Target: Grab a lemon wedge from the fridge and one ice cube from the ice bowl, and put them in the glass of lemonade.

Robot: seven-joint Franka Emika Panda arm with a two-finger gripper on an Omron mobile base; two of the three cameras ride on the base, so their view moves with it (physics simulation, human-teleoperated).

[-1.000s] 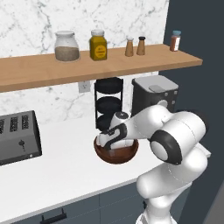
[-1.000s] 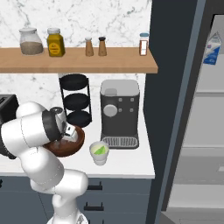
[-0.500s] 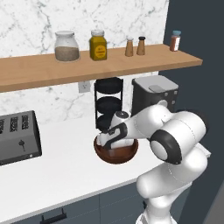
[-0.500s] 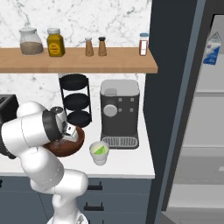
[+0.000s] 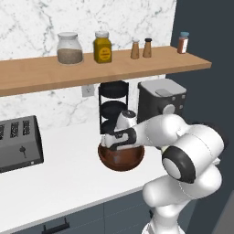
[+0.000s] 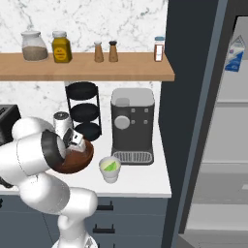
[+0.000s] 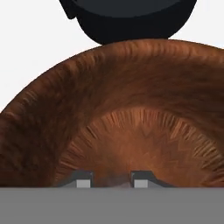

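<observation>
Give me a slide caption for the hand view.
Gripper at rim height in the wooden ice bowl, fingertips well above its floor.

No readable text anywhere. Yellow jar [image 5: 103, 47] on shelf has a label, too blurred to read. Blue-white carton [image 6: 235, 52] in fridge [image 6: 193, 97] at right carries print, also illegible. Coffee machine [image 6: 132, 125] shows dials, no legible marks.

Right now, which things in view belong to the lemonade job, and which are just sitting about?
Job: ice bowl, glass of lemonade, fridge, claw at the rim of the bowl.
Bystanders: toaster, coffee machine, black rack, shelf jars.
</observation>
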